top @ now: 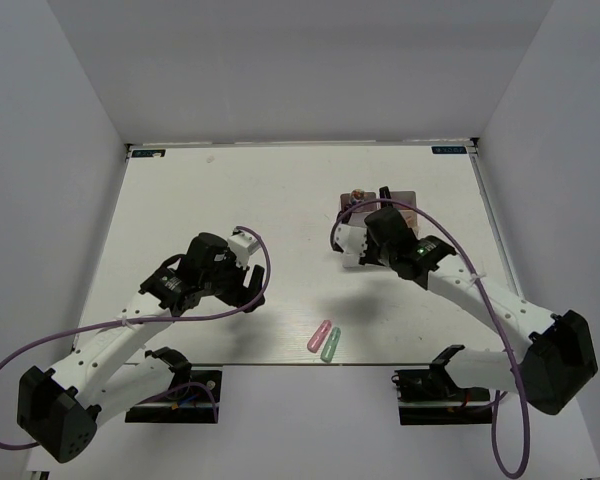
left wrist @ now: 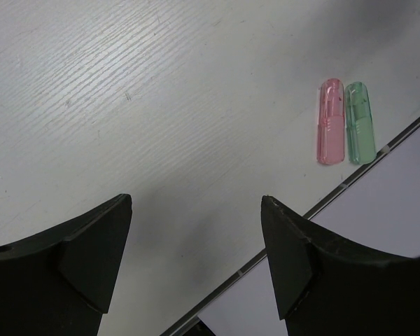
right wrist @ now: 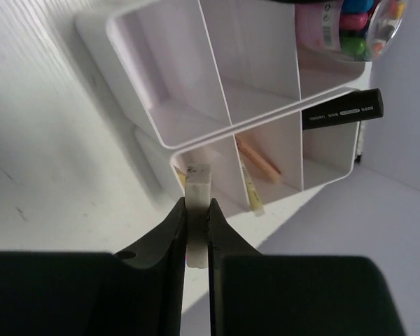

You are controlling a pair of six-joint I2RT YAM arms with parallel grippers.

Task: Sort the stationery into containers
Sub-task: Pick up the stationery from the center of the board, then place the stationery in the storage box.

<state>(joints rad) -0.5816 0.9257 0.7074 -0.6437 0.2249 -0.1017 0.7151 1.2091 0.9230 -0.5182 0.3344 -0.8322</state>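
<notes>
Right gripper (right wrist: 196,218) pinched on white block (right wrist: 197,183), lower centre, just over tray (right wrist: 175,63) rim. Release here: likely clips the rim and tips out. Left gripper (left wrist: 196,231) wide, empty. Pink highlighter (left wrist: 330,122) and green highlighter (left wrist: 359,122) upper right, near table (left wrist: 126,84) edge; a nudge could roll them off.

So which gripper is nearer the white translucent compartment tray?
Right. The right gripper, shut on a small white block, is at the rim of the tray; the left gripper, open, is far off over the table's left half.
</notes>
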